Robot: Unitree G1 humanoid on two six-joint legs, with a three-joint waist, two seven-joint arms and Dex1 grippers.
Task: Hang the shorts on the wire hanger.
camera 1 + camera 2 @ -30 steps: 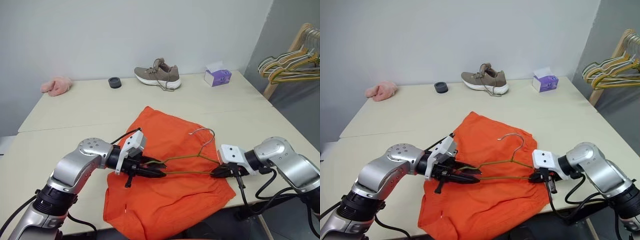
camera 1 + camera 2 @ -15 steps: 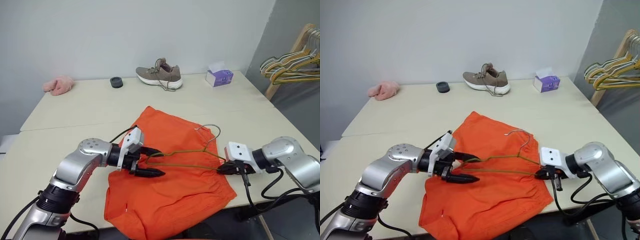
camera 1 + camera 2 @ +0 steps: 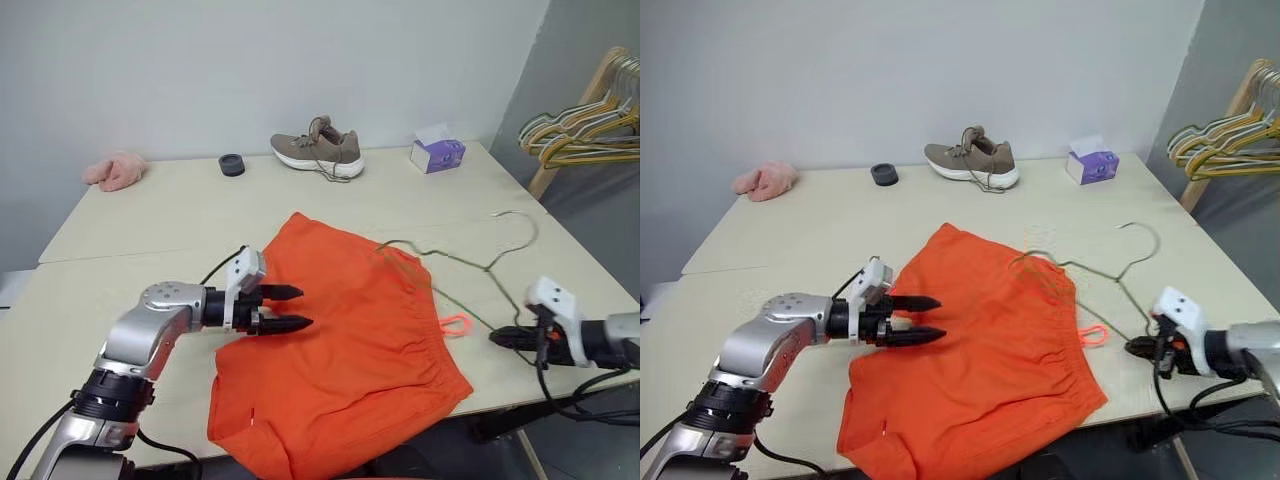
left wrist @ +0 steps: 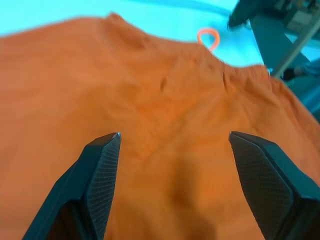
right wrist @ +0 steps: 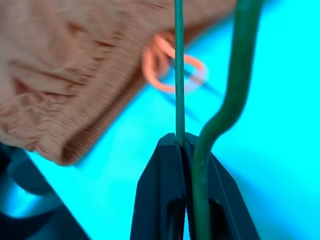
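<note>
Here, the shorts (image 3: 340, 350) lie spread flat on the near part of the pale table (image 3: 150, 220), with the gathered waistband toward the robot's right and the small neon cord loop (image 3: 455, 324) resting on the tabletop just beside that edge. The left gripper (image 3: 290, 308) hovers over the left portion of the fabric, its two black fingers (image 4: 102, 165) parted wide and grasping nothing; the left wrist view shows orange cloth between and beyond them. The right gripper (image 3: 500, 338), at the table's right edge, is clenched on one corner of the wire hanger (image 3: 470, 265); the right wrist view shows thin wire pinched between the closed fingers (image 5: 165, 200). The hanger is held tilted above the table, its far end over the upper right corner of the shorts and its curved hook (image 3: 520, 225) raised toward the back right. Along the rear of the table stand a brown sneaker (image 3: 316, 149), a purple tissue box (image 3: 436, 151), a small dark round object (image 3: 232, 165) and a pink fluffy item (image 3: 115, 170). A rack of hangers (image 3: 585, 125) stands at the far right
</note>
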